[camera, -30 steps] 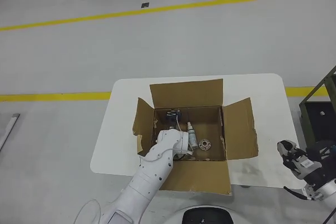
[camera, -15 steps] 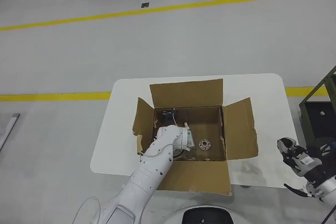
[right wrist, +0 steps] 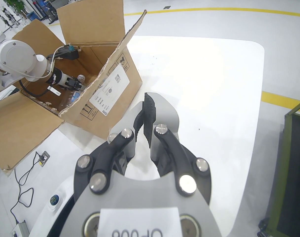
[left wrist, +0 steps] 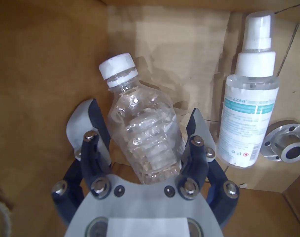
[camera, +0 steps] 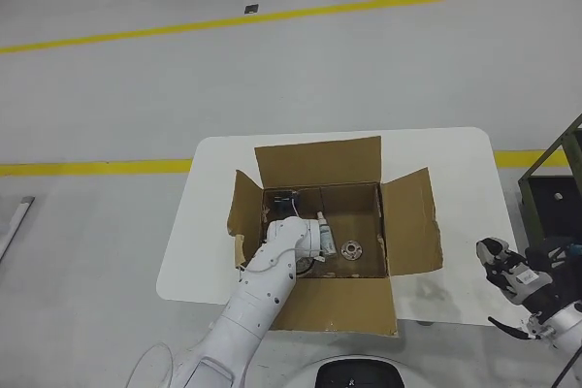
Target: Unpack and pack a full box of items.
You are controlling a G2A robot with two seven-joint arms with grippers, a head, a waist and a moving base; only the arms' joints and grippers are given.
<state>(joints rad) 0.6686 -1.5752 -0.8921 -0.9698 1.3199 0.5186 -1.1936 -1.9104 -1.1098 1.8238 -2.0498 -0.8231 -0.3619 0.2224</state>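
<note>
Box first: in your top view it has slid slightly across the table over the last second, nudged as the left arm settled inside. The spray bottle and metal flange rode along with it.

In the left wrist view, the left gripper has its jaws spread on either side of the clear bottle, which lies on the box floor. You cannot confirm a squeeze yet, so I judge the unpacking grasp is about to close.

In the right wrist view, the right gripper hangs over the table, jaws pressed together and empty.
</note>
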